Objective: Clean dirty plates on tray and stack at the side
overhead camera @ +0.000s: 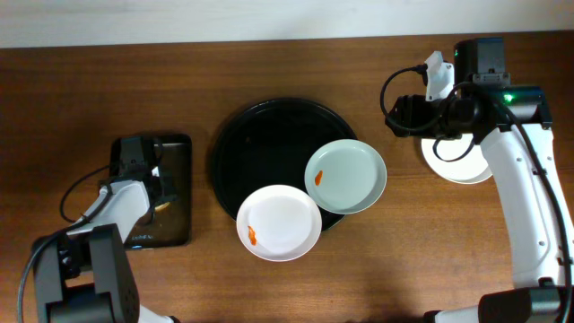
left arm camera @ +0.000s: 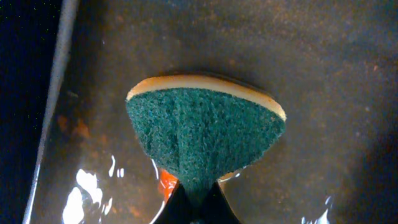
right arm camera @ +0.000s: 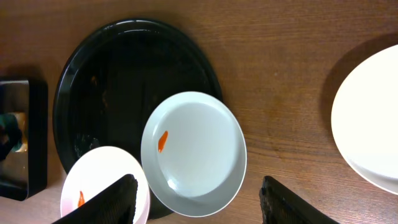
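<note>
The round black tray (overhead camera: 260, 135) sits mid-table. Two white plates rest on its front right rim, each with an orange smear: one to the right (overhead camera: 350, 179) and one in front (overhead camera: 279, 222). A third plate (overhead camera: 462, 163) lies on the table at the right, partly under my right arm. My right gripper (overhead camera: 399, 117) is open and empty, held high between the tray and that side plate. In the right wrist view its fingers (right arm camera: 199, 208) frame the right smeared plate (right arm camera: 193, 152). My left gripper (left arm camera: 196, 208) is shut on a green-and-yellow sponge (left arm camera: 202, 134).
A smaller rectangular black tray (overhead camera: 179, 193) stands at the left, under my left gripper (overhead camera: 152, 190). Its wet floor (left arm camera: 323, 74) carries an orange blob (left arm camera: 166, 182) next to the sponge. A pale wall edge runs along the table's back.
</note>
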`<action>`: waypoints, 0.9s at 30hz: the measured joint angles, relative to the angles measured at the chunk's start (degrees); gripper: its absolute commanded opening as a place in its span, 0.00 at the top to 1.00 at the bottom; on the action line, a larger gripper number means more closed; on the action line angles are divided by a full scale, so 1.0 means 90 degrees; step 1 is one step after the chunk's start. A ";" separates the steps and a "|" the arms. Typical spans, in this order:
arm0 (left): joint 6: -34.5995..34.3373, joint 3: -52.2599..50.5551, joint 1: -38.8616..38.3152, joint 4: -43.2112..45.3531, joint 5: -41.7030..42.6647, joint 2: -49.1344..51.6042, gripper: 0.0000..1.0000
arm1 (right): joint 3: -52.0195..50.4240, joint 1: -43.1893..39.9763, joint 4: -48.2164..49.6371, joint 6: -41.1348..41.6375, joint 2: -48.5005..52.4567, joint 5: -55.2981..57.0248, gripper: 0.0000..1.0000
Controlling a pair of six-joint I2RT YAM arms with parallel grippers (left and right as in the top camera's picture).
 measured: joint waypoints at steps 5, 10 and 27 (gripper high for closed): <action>-0.0155 0.0401 0.0061 -0.0901 0.0595 0.0078 1.00 | 0.0000 0.0000 -0.0141 0.0000 0.0000 0.0002 0.36; -0.0316 0.1472 0.0036 -0.3026 0.1348 0.0282 0.99 | 0.0000 0.0000 -0.0163 0.0000 0.0000 0.0022 0.36; -0.0488 0.2446 0.0029 -0.3191 0.1430 0.1379 1.00 | 0.0000 0.0000 -0.0168 -0.0002 0.0000 0.0022 0.36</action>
